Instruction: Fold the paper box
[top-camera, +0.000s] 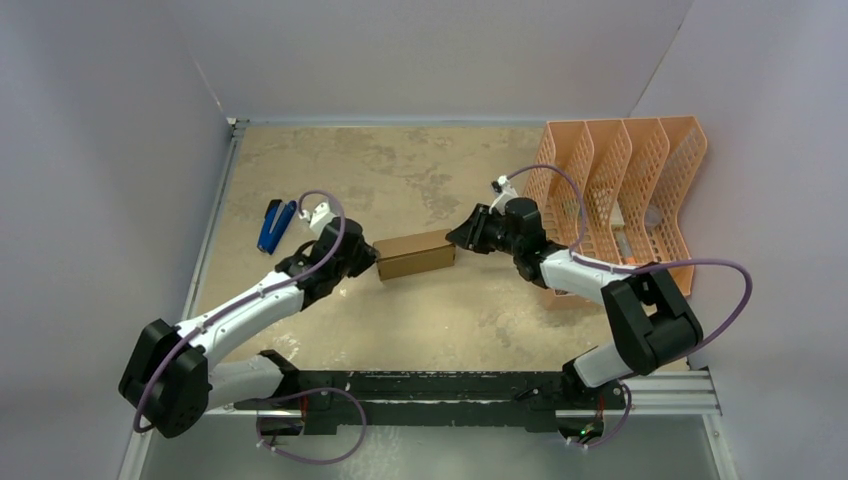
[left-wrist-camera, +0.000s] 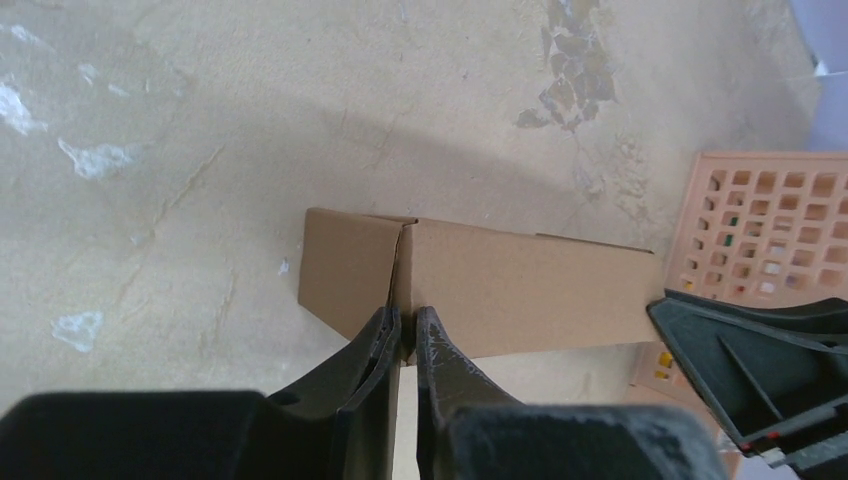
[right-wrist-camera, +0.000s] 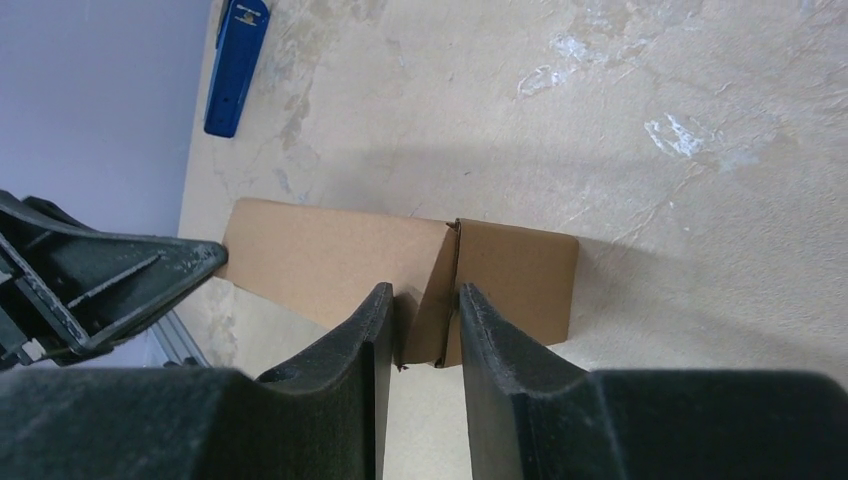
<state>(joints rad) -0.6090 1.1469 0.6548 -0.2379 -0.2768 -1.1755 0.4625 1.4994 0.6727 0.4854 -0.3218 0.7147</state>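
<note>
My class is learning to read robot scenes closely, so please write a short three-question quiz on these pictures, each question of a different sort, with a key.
1. True or false: the paper box lies as a flat, unfolded sheet.
2. Multiple choice: the left gripper has its jaws A) closed on a cardboard edge at one end of the box; B) wide open over bare tabletop; C) hidden from every view.
3. Short answer: which loose item lies on the table to the left of the box in the overhead view?

Key: 1. False, it already stands as a shallow box. 2. A. 3. A blue tool.
</note>
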